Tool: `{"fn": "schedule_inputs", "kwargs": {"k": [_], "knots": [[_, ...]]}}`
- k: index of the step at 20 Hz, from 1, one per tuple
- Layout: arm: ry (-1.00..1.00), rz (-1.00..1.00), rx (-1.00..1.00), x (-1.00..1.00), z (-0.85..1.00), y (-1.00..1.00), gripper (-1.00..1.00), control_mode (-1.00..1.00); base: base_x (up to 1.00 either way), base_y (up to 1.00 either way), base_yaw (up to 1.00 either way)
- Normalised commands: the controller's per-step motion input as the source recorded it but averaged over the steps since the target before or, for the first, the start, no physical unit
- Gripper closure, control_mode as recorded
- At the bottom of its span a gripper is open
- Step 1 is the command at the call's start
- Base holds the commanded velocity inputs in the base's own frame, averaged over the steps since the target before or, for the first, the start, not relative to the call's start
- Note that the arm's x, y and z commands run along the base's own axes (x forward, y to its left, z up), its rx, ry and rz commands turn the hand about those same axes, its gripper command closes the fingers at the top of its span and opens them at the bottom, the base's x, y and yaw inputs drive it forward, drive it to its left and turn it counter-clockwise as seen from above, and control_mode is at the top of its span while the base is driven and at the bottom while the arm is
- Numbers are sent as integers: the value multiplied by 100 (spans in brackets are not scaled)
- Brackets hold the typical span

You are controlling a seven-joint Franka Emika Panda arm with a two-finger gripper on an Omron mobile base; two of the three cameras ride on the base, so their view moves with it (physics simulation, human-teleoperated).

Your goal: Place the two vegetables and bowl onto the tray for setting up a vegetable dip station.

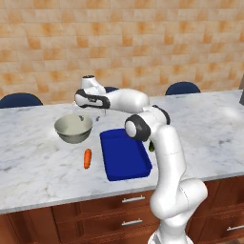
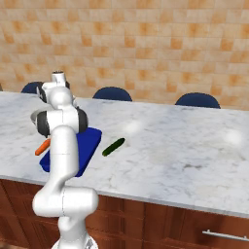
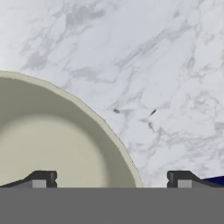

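Fingers: the gripper (image 3: 109, 179) stands wide apart, its two dark fingertips (image 3: 41, 178) far from each other; nothing is between them and they touch nothing.
Gripper place: it hangs over the right rim of the bowl (image 1: 73, 128), pointing down; in the hand view one tip is above the bowl's inside and the other above bare marble.
Bowl: pale grey-beige, upright, on the counter to the left of the tray, not touching it.
Tray: the deep-blue tray (image 1: 123, 155) lies flat near the front of the counter, with nothing on it.
Carrot: the small orange carrot (image 1: 87, 158) lies on the marble between bowl and tray, nearer to the front edge, just beside the tray's left side.
Cucumber: the dark green cucumber (image 2: 113, 146) lies on the marble just right of the tray, apart from it.
Surface: a white marble counter (image 2: 185, 146) with grey veins, brown drawers (image 1: 105, 214) below.
Room: an orange-beige tiled wall (image 2: 146, 44) behind, and dark blue chair backs (image 2: 196, 100) along the far side of the counter.
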Motion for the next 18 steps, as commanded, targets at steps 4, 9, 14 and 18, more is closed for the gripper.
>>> {"fn": "schedule_inputs", "kwargs": {"k": [4,9,14,18], "knots": [[0,0,6,-1,-24,0,-100,-100,0,0,0],[0,0,6,0,-29,0,-100,-100,0,0,0],[0,2,5,-4,-27,3,-100,-100,0,0,0],[-3,5,3,-2,-23,22,100,-100,0,0,0]]}}
